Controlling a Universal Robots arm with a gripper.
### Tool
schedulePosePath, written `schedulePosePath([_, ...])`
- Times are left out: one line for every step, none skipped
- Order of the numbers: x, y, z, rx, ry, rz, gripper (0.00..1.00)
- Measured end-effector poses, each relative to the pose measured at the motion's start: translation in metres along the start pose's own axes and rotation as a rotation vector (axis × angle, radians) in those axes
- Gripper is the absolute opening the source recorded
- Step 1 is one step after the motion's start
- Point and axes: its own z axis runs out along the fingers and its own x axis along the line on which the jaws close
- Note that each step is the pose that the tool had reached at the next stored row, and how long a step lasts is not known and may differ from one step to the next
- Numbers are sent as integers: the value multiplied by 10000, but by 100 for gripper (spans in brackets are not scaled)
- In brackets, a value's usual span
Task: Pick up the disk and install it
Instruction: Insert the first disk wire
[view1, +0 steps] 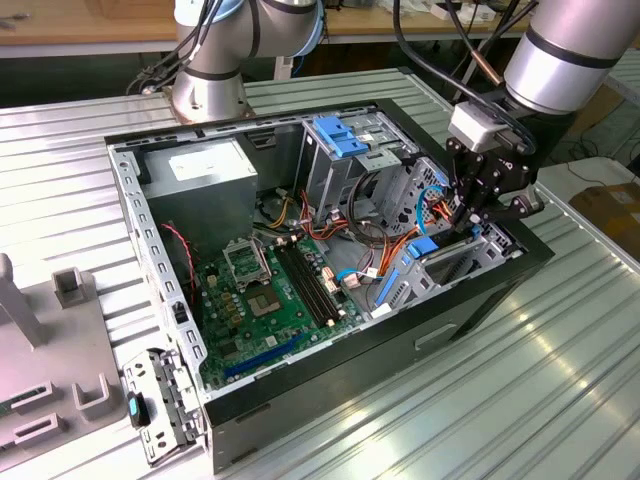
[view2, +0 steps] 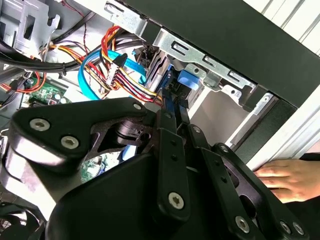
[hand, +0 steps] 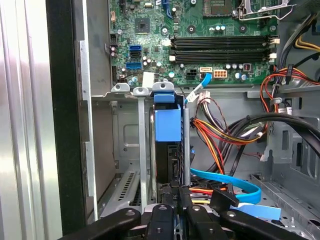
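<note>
One open computer case (view1: 400, 350) across the middle of the exterior view. Green motherboard (view1: 275, 300) left of centre. At right, gripper (view1: 468, 222) down in the drive bay (view1: 458, 266), clamped on the disk (hand: 166, 155), upright on edge in the first wrist view.

Arm (view1: 570, 50) comes in from the exterior view's right, wrist bent over, and my gripper (view1: 468, 224) points straight down. In the first wrist view its linkages are folded inward and the fingertips (hand: 166, 196) sit nearly together, pinching the disk (hand: 167, 125) by its edge.
</note>
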Motion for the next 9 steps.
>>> schedulePosePath([1, -1, -9, 0, -26, 7, 16])
schedulePosePath([0, -1, -15, -1, -23, 14, 16])
schedulePosePath([1, -1, -18, -1, -21, 20, 16])
schedulePosePath([0, -1, -20, -1, -20, 28, 16])
schedulePosePath([0, -1, -20, -1, -19, 28, 16])
schedulePosePath([0, -1, -20, -1, -20, 30, 16])
schedulePosePath([0, -1, -20, -1, -19, 32, 16])
schedulePosePath([1, -1, -20, -1, -19, 38, 16])
schedulePosePath([1, -1, -20, -2, -18, 45, 16])
